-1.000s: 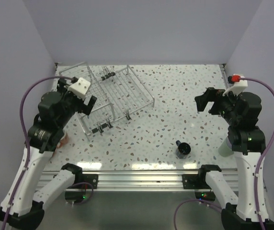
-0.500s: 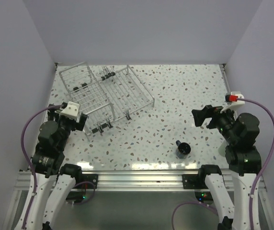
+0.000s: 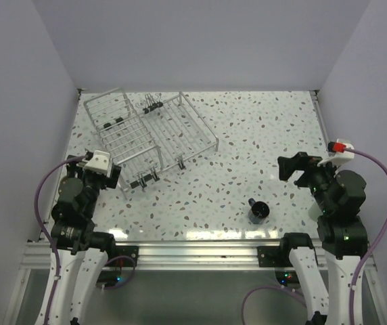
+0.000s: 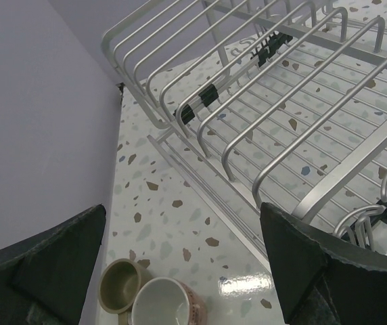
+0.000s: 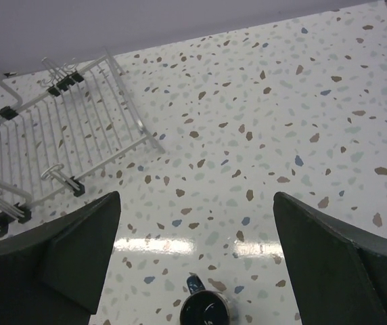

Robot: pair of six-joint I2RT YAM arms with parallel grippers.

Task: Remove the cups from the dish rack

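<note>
The wire dish rack (image 3: 180, 128) stands at the back left with no cups in it; it also shows in the left wrist view (image 4: 352, 172) and the right wrist view (image 5: 136, 108). A dark blue-black cup (image 3: 258, 211) stands on the table near the front, right of centre, and at the bottom of my right gripper's view (image 5: 206, 311). A beige cup (image 4: 121, 286) and a salmon cup (image 4: 166, 305) stand together by the left wall. My left gripper (image 3: 111, 177) (image 4: 180, 210) is open and empty, near the rack's front left corner. My right gripper (image 3: 289, 166) (image 5: 197, 196) is open and empty above the table.
Lavender walls close in the left, back and right sides. A pale green shape (image 3: 315, 210) peeks out beside the right arm. A metal rail (image 3: 193, 252) runs along the near edge. Black clips (image 3: 143, 179) sit on the rack's front edge.
Both arms have drawn back toward the near edge. My left gripper has left the rack's left section and dropped to the front left. My right gripper has shifted slightly nearer and lower.
</note>
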